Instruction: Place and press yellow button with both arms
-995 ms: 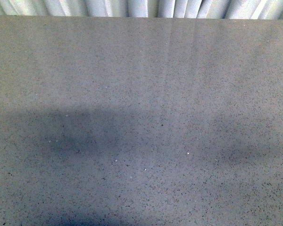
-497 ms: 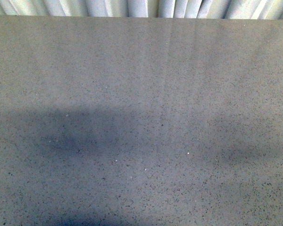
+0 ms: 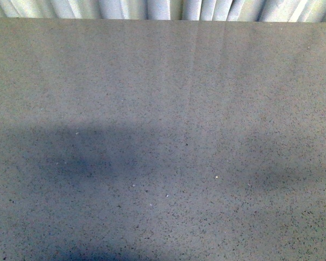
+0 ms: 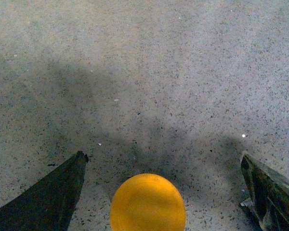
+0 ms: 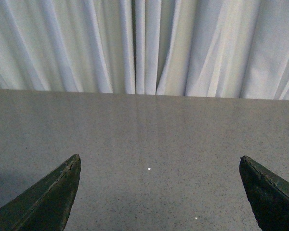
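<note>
The yellow button [image 4: 148, 203] shows in the left wrist view as a round yellow cap seen from above; its body is hidden under the cap. It stands on the speckled grey table between the two black fingers of my left gripper [image 4: 163, 159], which is open with wide gaps on both sides. My right gripper [image 5: 160, 161] is open and empty, its black fingertips [image 5: 62, 187] over bare table. The front view shows neither arm nor the button, only two soft shadows on the table [image 3: 163, 81].
White pleated curtains [image 5: 144, 43] hang behind the table's far edge [image 3: 163, 19]. The grey speckled tabletop [image 5: 149, 130] stretches ahead of the right gripper.
</note>
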Tool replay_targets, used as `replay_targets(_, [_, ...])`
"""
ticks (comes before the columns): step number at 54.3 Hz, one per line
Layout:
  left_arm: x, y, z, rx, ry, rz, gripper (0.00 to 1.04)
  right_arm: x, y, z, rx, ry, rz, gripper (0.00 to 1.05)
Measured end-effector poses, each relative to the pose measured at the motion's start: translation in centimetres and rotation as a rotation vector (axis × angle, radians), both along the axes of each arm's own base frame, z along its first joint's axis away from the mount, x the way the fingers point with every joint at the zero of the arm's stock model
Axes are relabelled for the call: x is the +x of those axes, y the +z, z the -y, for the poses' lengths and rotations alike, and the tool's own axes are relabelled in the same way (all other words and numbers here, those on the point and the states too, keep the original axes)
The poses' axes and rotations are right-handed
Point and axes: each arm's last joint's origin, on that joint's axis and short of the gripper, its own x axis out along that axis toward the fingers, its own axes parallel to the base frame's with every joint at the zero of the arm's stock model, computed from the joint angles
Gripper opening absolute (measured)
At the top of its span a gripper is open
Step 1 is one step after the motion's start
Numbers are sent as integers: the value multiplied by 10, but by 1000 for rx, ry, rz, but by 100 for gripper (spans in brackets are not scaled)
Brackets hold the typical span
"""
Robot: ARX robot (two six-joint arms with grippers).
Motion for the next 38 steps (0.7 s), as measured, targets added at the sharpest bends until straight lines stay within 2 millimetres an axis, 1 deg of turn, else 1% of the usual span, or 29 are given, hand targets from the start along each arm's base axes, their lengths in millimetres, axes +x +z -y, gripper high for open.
replay_targets(20, [-2,-14,0,-15,-4,-33,96,0,0,0,0,0,0,96])
replay_targets(38, [-1,-16,-1,-14,-2,-33,96,0,0,0,0,0,0,96])
